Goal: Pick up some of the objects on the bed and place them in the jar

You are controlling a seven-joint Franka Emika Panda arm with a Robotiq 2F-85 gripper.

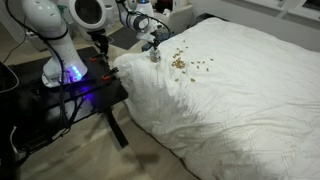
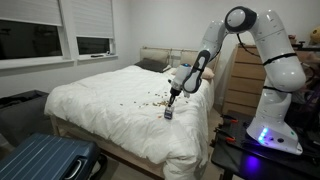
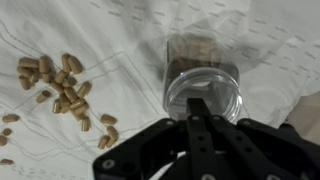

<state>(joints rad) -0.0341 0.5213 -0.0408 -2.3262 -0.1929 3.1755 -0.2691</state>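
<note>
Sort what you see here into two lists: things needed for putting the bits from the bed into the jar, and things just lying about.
Belongs to the job:
- tan bits
- jar
- bed
- pincer, shut over the jar

Just lying about:
- blue suitcase
- black table

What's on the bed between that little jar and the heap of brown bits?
A few loose bits. In the wrist view, only wrinkled white bedding with a few loose tan bits on it separates the jar from the heap of brown bits.
</note>
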